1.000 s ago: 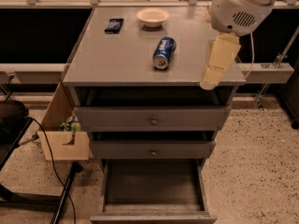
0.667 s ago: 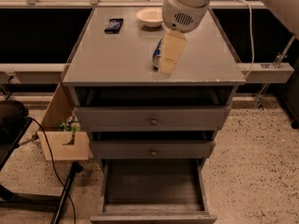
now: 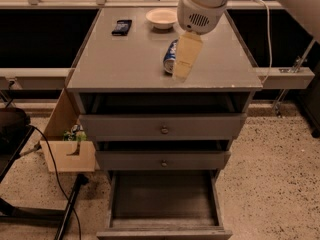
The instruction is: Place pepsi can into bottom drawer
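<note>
gripper [image 3: 186, 59] swung in from right edge of table [image 3: 120, 64] — now over pepsi can [image 3: 169, 59] near front edge, open-or-closed can't tell; bottom drawer [image 3: 162, 199] open, grasp pending.

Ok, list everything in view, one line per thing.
pepsi can: one, blue, lying on the cabinet top, partly behind the gripper
bowl: one, white, back of the top
flat dark object: one, black, back left of the top
cabinet: one, grey, centre
knobbed drawers: two, grey, under the top
bottom drawer: one, grey, pulled open
cardboard box: one, tan, floor at left
gripper: one, cream, over the can
</note>
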`<state>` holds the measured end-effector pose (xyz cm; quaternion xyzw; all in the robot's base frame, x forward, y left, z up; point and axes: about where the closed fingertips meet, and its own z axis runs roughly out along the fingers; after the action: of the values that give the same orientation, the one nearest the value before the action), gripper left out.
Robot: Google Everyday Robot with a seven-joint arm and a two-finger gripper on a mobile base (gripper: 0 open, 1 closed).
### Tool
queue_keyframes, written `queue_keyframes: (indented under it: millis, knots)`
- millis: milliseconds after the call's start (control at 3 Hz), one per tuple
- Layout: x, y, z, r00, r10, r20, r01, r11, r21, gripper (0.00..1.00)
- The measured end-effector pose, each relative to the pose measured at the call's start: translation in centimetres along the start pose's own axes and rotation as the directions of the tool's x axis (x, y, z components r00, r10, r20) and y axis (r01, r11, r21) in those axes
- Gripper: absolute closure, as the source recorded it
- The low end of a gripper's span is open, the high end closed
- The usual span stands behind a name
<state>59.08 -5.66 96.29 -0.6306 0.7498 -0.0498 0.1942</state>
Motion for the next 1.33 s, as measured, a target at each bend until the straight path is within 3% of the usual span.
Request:
queue_keyframes:
  millis: [667, 1333]
  knots:
    - [2.8, -4.2, 2.1, 0.994, 0.085, -0.070, -0.081, 0.9948, 0.061, 0.00]
    - [5.2, -8.1, 5.4, 0.989, 0.138, -0.042, -0.134, 0.9863, 0.097, 0.00]
